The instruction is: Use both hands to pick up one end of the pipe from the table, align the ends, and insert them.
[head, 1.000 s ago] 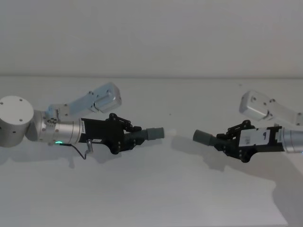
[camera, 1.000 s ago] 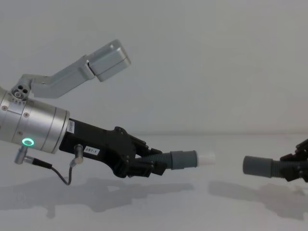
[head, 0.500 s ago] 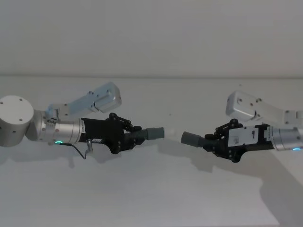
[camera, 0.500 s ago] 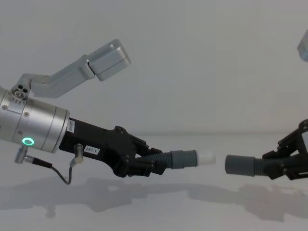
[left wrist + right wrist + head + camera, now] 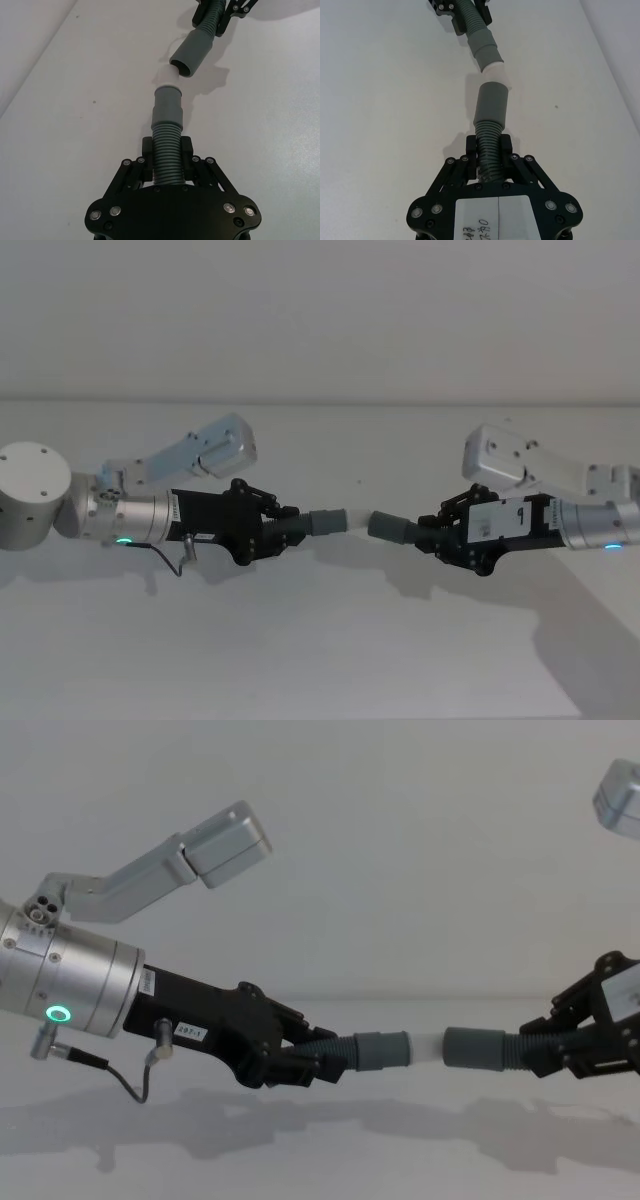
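My left gripper [image 5: 272, 530] is shut on the corrugated part of one pipe piece, held above the table [image 5: 320, 650]. That piece's grey cuff [image 5: 383, 1051] carries a white tip [image 5: 427, 1047] pointing right. My right gripper [image 5: 442, 532] is shut on the other pipe piece, whose hollow cuff [image 5: 476, 1049] points left. The white tip [image 5: 168, 76] sits right at the mouth of the hollow cuff [image 5: 194, 52], which angles slightly off the tip's line. In the right wrist view the hollow cuff [image 5: 493, 102] faces the white tip [image 5: 492, 67]. Whether the tip has entered, I cannot tell.
The white table stretches back to a plain pale wall [image 5: 320, 310]. Both silver forearms [image 5: 35, 495] [image 5: 600, 525] reach in from the sides, with grey wrist camera mounts [image 5: 225, 445] [image 5: 500, 455] raised above them. A thin cable [image 5: 125, 1085] loops under the left wrist.
The right gripper has carried its pipe piece leftward, closing the gap until the hollow cuff meets the white tip. The left gripper and its piece have stayed still.
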